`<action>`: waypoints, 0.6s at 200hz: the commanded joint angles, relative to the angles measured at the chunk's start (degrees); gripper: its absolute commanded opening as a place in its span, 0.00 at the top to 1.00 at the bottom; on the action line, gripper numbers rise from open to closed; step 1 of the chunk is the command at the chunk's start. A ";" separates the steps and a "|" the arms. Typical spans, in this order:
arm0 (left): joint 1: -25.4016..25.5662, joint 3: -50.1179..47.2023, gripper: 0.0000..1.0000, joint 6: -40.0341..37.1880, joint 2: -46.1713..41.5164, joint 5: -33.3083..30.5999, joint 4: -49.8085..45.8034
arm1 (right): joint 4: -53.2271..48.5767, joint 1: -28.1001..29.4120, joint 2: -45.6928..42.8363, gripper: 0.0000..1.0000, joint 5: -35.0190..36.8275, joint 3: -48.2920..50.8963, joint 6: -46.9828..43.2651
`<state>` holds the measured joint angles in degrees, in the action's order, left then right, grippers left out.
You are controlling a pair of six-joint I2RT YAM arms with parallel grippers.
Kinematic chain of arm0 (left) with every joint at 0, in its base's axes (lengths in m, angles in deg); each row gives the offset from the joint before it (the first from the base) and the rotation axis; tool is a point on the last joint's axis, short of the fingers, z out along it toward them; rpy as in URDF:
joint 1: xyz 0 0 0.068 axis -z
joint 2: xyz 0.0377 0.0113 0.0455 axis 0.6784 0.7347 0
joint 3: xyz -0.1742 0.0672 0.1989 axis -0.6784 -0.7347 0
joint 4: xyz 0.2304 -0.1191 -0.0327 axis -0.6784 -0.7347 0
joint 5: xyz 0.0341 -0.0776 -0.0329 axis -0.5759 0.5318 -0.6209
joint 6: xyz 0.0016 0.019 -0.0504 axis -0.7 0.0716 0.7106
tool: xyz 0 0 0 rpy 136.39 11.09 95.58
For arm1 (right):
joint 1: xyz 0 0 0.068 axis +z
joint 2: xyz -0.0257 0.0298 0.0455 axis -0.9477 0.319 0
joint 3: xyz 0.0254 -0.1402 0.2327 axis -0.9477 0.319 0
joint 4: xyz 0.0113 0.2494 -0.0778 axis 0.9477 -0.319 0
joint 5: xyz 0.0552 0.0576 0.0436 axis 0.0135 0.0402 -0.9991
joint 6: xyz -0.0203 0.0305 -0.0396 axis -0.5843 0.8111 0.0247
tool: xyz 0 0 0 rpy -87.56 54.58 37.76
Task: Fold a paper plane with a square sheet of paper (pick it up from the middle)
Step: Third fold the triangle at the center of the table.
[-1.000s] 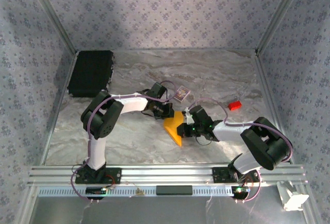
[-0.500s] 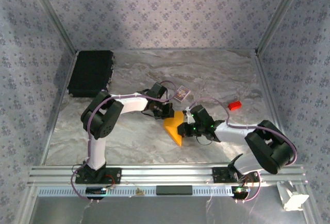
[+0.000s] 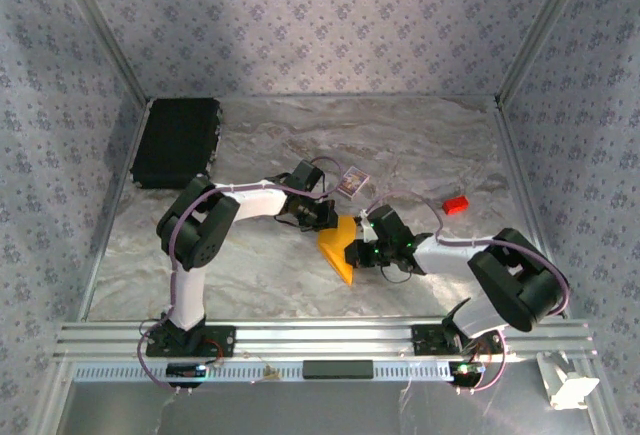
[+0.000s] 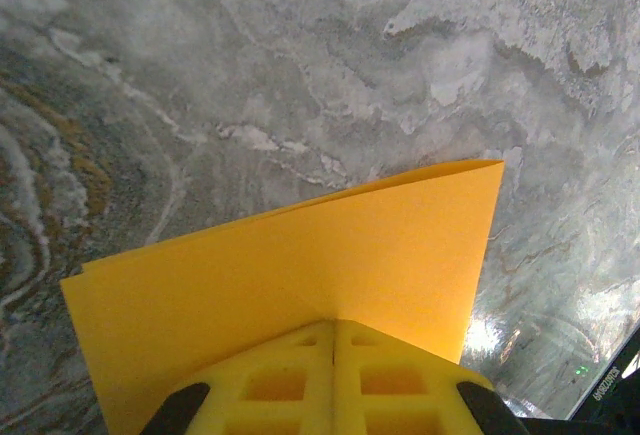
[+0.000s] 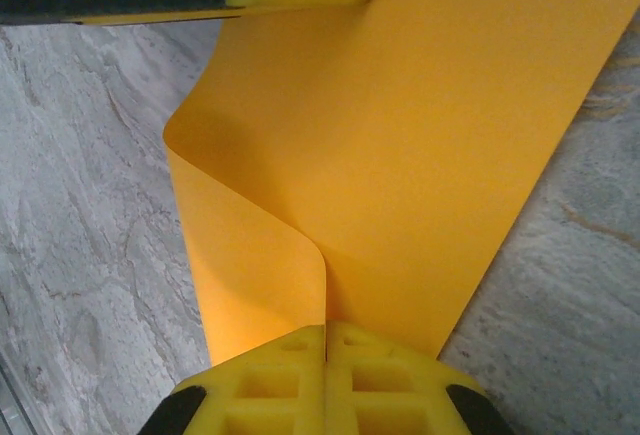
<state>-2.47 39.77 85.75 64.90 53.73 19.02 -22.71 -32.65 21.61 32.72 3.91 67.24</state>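
- Work piece: one square sheet of paper (image 3: 335, 260), orange-yellow, is raised off the table (image 3: 250, 255) just toward 6 o'clock of its centre, between the two wrists
- Left gripper (image 3: 335, 221): it comes in from 10 o'clock of the sheet; in its wrist view the yellow pads meet with no gap and pinch the paper at its near edge (image 4: 333, 327)
- Right gripper (image 3: 350, 251): it comes in from 3 o'clock of the sheet; in its wrist view the pads are pressed together on the paper (image 5: 326, 330), which curls over in a soft roll just beyond them
- Condition of sheet: the left wrist view shows two layers lying nearly edge to edge, so the paper looks doubled over; the right wrist view shows the bend rounded rather than pressed flat
- Progress, judged: pick-up is done and a first fold appears begun, but no sharp centre crease is confirmed
- Outstanding, judged: flattening that fold, then the nose and wing folds; no pointed dart shape exists yet, so most of the task remains
- Count, task items: one sheet; no finished plane
- Count, grippers: two, both clamped on the same sheet
- Count, other items: one small patterned card (image 3: 351, 183) at 12 o'clock of the sheet, one red block (image 3: 456, 205) at 2 o'clock, one black case (image 3: 177, 141) at 10 o'clock in the far left corner
- All three lie apart from the paper
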 commanded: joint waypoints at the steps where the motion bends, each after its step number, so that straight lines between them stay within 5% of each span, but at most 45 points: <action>1: 0.67 -1.33 0.94 -0.05 1.70 -2.96 -3.96 | -0.73 -0.25 0.95 0.99 0.89 -0.02 -0.95; 120: 0.65 -1.41 0.87 -0.66 -1.45 -3.25 -1.99 | -2.30 -0.29 1.94 0.99 1.54 -0.58 -1.52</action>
<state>-2.43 39.73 85.71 64.77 53.62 19.10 -22.62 -32.65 21.94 32.68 3.78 66.98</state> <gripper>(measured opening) 0.107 0.051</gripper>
